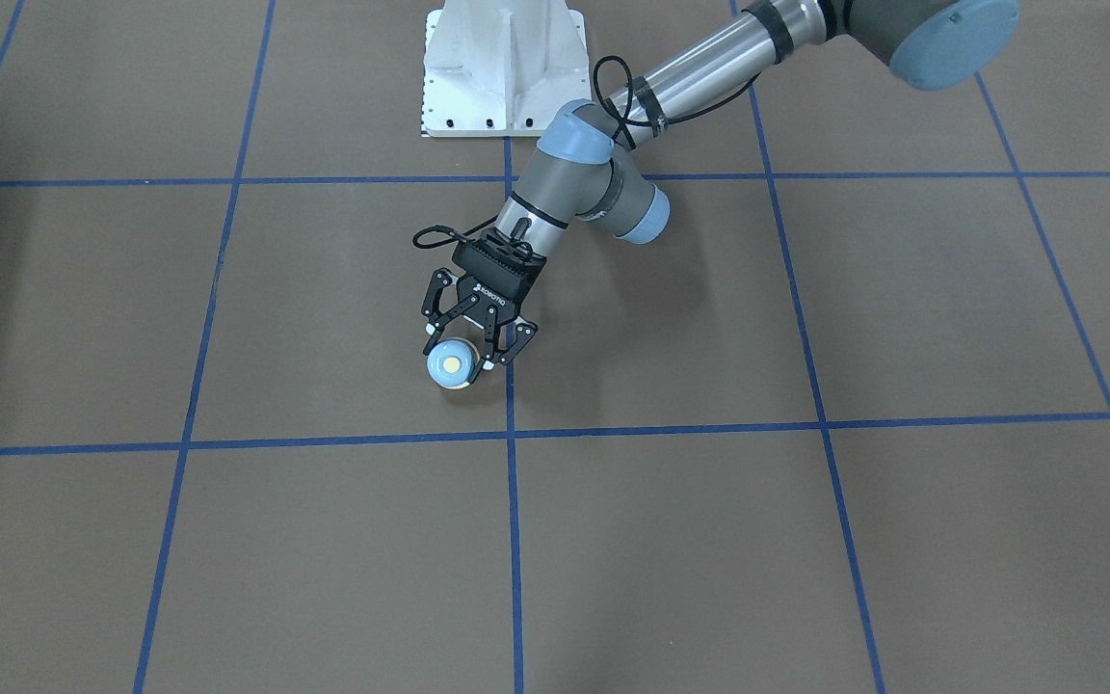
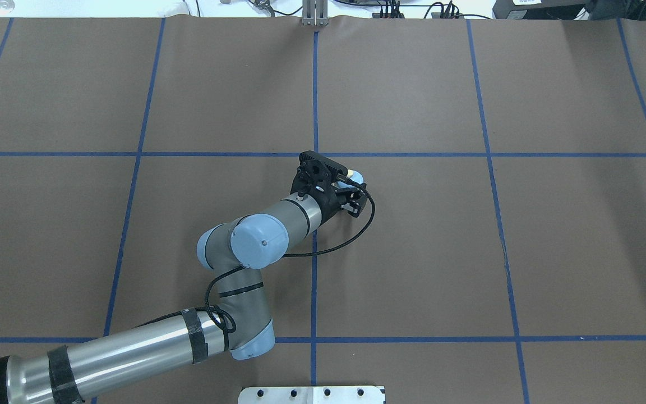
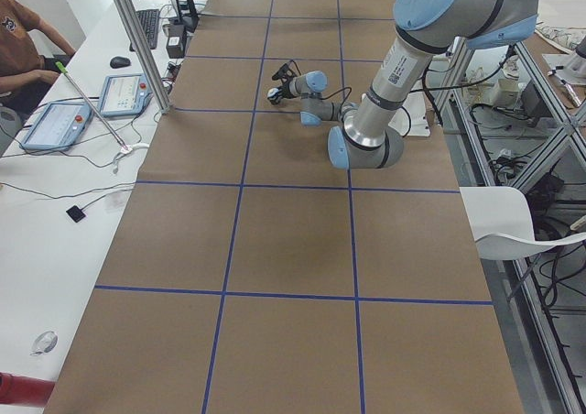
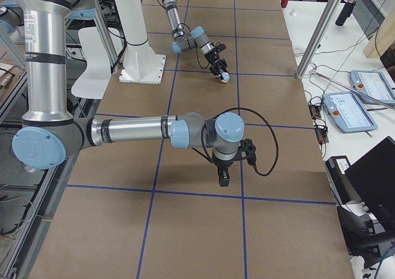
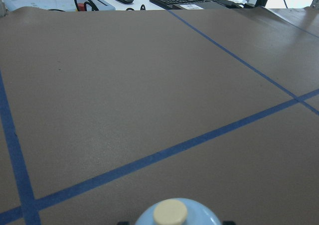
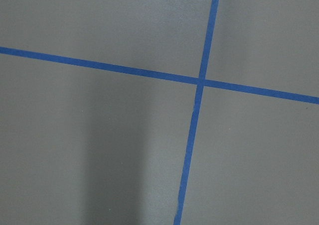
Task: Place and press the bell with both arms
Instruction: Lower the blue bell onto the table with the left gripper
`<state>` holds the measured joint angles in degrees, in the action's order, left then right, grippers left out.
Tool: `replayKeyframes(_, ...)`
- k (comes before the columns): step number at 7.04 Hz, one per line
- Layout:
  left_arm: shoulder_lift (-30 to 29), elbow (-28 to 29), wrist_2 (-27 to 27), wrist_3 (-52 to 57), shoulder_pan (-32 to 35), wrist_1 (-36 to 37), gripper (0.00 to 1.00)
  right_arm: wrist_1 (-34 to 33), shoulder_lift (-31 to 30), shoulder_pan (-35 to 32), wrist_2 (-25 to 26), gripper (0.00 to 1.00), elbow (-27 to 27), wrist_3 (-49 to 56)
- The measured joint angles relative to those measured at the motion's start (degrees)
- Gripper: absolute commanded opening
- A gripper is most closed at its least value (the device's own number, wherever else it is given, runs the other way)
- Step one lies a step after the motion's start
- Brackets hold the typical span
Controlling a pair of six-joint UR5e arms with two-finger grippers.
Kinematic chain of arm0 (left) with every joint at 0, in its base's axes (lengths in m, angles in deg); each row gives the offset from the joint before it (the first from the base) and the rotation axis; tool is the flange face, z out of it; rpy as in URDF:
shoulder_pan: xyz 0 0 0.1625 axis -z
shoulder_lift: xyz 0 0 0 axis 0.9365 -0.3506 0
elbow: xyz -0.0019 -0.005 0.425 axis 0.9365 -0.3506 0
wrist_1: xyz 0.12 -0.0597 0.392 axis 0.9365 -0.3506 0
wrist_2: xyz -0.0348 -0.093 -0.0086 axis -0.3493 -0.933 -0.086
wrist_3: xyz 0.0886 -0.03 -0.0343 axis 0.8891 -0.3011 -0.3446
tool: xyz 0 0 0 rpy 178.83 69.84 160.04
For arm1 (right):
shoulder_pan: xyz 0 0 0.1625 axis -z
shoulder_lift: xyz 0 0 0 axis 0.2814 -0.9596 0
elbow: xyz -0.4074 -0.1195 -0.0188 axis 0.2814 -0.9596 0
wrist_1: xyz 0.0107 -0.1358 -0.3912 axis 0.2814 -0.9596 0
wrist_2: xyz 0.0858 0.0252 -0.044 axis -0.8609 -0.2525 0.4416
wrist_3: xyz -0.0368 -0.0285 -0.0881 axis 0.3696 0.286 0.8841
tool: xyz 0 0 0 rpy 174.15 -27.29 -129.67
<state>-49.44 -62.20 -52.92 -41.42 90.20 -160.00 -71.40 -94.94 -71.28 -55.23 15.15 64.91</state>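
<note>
The bell (image 1: 449,364), light blue with a cream button, sits between the fingertips of my left gripper (image 1: 460,349), which is shut on it close above the brown table, just left of the centre tape line. The front-facing view does not show whether the bell's base touches the surface. From overhead, only a blue sliver of the bell (image 2: 358,178) shows past the gripper body. In the left wrist view the bell (image 5: 174,216) fills the bottom edge. My right gripper (image 4: 223,179) hangs fingers down over a tape crossing, far from the bell (image 4: 224,76); I cannot tell its state.
A white bolted pedestal (image 1: 502,67) stands at the robot's side of the table. Blue tape lines (image 2: 314,101) grid the brown table cover. A metal post (image 4: 321,32) and a desk with tablets (image 4: 349,109) lie along the operators' side, where a person's arm (image 3: 23,34) shows.
</note>
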Motion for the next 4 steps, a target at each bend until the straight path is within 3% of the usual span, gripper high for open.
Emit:
replayKeyframes(1,0.2,0.0,-0.1,0.0,0.1,0.0,0.43,0.0,-0.1,0.0,0.0,1.00,0.0,0.0)
replayKeyframes(3,0.4,0.0,-0.1,0.0,0.0,0.0,1.00,0.0,-0.4,0.0,0.0,1.00,0.0,0.0)
replayKeyframes(4,0.4,-0.1,0.0,0.0,0.0,0.0,1.00,0.0,-0.4,0.0,0.0,1.00,0.1,0.0)
